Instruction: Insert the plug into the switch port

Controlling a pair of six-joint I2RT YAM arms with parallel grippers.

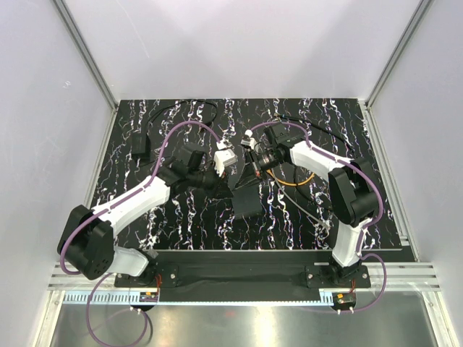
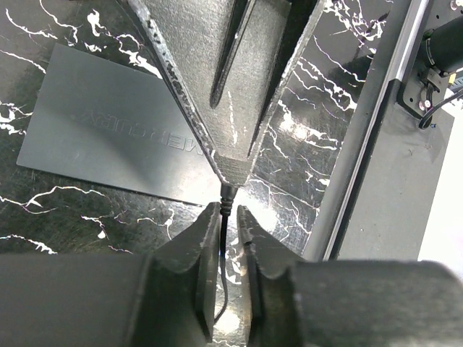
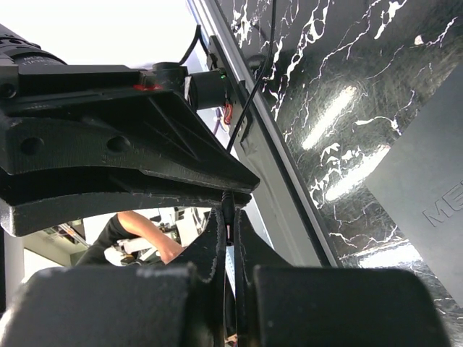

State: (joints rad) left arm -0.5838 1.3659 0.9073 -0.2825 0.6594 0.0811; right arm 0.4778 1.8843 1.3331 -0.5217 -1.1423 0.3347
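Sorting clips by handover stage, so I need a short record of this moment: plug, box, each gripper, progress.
plug: in the air between the two grippers
right gripper: shut on the plug
left gripper: jaws slightly apart, one on each side of the cord
box: lying flat on the table, with nothing touching it
progress: plug not yet in the port; the port itself cannot be seen

Bright, even overhead light; white glare streaks on the glossy table [image 3: 340, 116]; soft-focus foreground.
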